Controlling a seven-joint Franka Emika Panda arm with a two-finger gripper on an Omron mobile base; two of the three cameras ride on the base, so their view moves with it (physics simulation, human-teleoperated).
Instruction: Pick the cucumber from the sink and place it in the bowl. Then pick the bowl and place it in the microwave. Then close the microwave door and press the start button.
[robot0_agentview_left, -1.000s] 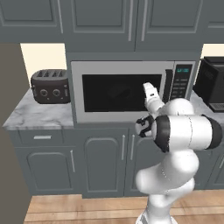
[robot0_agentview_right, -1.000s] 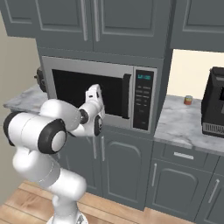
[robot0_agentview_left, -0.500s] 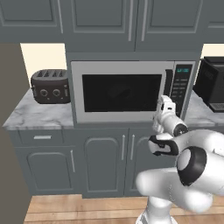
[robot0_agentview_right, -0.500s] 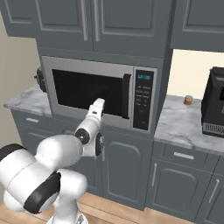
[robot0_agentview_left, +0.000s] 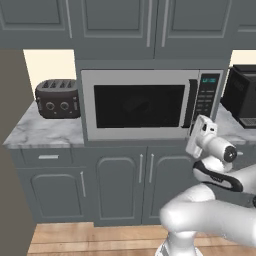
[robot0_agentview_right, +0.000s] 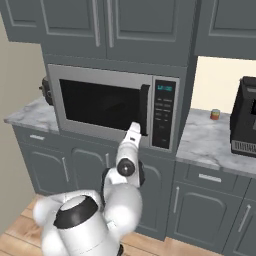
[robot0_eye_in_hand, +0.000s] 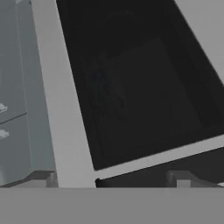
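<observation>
The silver-grey microwave (robot0_agentview_left: 150, 75) is built in between the marble counters with its black-windowed microwave door (robot0_agentview_left: 137, 106) shut flat. The same door (robot0_agentview_right: 102, 103) has its dark bar handle (robot0_agentview_right: 144, 110) beside the control panel (robot0_agentview_right: 164, 115). My white hand (robot0_agentview_left: 202, 134) points at the microwave's lower right, just below the panel (robot0_agentview_left: 206, 95). Up close, the gripper (robot0_eye_in_hand: 111, 179) is open, its fingertips (robot0_eye_in_hand: 43, 177) wide apart with nothing between them, facing the door's dark glass (robot0_eye_in_hand: 140, 87). The cucumber, the bowl and the sink are out of view.
A black toaster (robot0_agentview_left: 57, 98) sits on the counter left of the microwave. A black appliance (robot0_agentview_right: 245, 122) and a small can (robot0_agentview_right: 215, 114) stand on the right counter. Grey cabinets (robot0_agentview_left: 120, 180) run below and above.
My arm has swung down and toward the microwave's right, carrying the hand from the door's front to below the control panel. The door stays shut and the gripper stays open.
</observation>
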